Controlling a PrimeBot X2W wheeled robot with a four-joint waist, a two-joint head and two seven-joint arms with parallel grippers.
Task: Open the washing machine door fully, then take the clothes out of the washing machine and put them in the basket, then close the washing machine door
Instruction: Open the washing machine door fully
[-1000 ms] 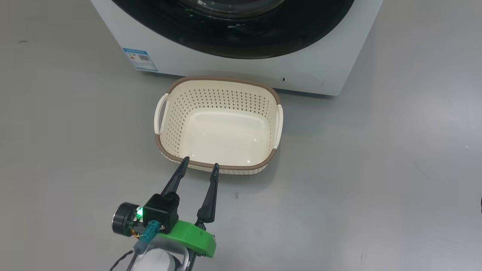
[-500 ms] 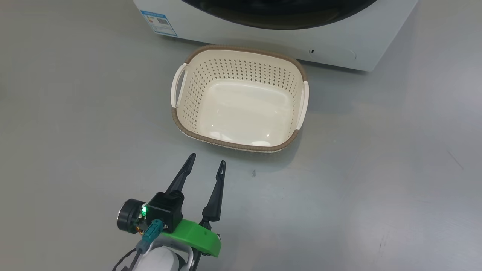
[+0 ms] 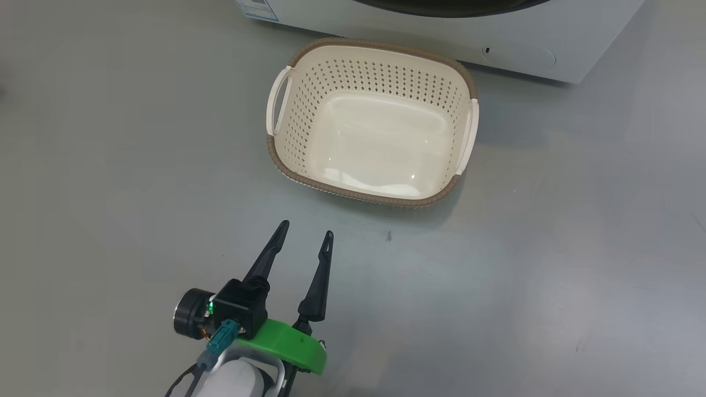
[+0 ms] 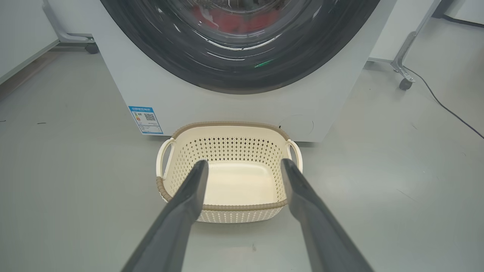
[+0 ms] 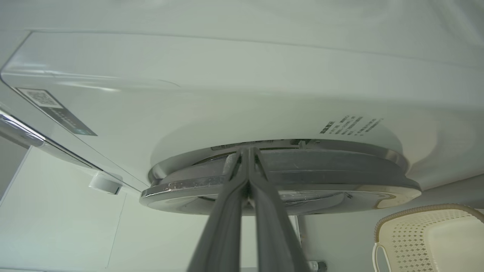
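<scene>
grey floor (image 3: pixel 551 275), empty basket (image 3: pixel 309 127) before washing machine (image 4: pixel 151 90); red clothes (image 4: pixel 242 20) behind door (image 4: pixel 170 49) glass. step: door opening. right gripper (image 5: pixel 247 151) pinched together, tips at door rim; left gripper (image 3: pixel 306 229) splayed, empty. next probably: pry rim outward, swing wide.

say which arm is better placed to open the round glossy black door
Right: the shut right gripper has tips at the rim of the round glossy black door; the open left gripper hangs by the cream perforated basket.
</scene>
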